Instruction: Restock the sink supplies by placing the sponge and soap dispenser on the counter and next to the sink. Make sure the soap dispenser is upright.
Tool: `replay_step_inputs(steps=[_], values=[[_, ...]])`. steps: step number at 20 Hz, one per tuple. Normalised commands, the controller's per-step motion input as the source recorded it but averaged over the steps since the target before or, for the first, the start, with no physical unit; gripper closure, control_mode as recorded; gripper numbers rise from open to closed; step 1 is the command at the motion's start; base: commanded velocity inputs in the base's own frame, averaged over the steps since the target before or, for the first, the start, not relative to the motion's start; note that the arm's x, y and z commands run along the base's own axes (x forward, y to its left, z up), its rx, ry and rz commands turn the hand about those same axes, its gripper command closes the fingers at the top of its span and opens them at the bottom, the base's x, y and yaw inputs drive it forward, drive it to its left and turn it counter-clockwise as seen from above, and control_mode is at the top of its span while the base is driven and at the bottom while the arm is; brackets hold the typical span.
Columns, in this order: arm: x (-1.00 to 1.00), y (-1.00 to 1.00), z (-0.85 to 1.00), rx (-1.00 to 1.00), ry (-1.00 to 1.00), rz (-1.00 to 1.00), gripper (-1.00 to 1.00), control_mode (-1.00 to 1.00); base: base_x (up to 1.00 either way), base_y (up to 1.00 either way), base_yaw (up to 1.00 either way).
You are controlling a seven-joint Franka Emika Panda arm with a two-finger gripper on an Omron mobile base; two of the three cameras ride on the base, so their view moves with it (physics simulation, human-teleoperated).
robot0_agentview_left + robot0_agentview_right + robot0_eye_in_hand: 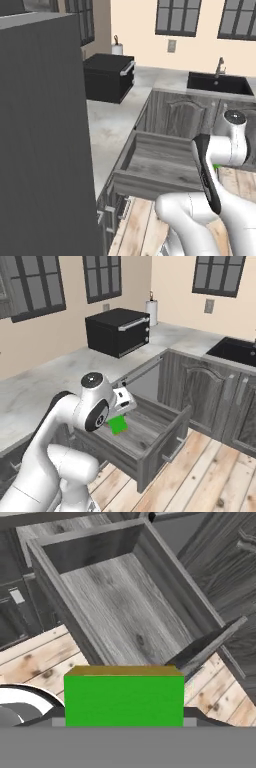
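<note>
One item held: fingers (121, 415) clamp the sponge (124, 698) by its ends, long axis across them, above the open drawer (150, 441). The sink (219, 84) lies well apart, beyond the cabinet fronts, set in the bench (165, 77); judged next: carry it there.

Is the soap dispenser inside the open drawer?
No, the open drawer has a bare wooden bottom, and the sponge sits in the end effector.
</note>
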Motion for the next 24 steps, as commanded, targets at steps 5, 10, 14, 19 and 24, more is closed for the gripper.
replay_step_inputs(steps=[5, 10, 14, 19, 24], values=[[0.00, 0.00, 0.00, 0.00, 0.00, 0.00, 1.00, 1.00, -0.30, -0.64, -0.26], [0.00, 0.00, 0.00, 0.00, 0.00, 0.00, 1.00, 1.00, 0.25, -0.99, -0.21], [0.00, 0.00, 0.00, 0.00, 0.00, 0.00, 1.00, 1.00, 0.62, -1.00, -0.20], [0.00, 0.00, 0.00, 0.00, 0.00, 0.00, 1.00, 1.00, 0.84, -1.00, -0.16], [0.00, 0.00, 0.00, 0.00, 0.00, 0.00, 1.00, 1.00, 0.88, -1.00, -0.16]])
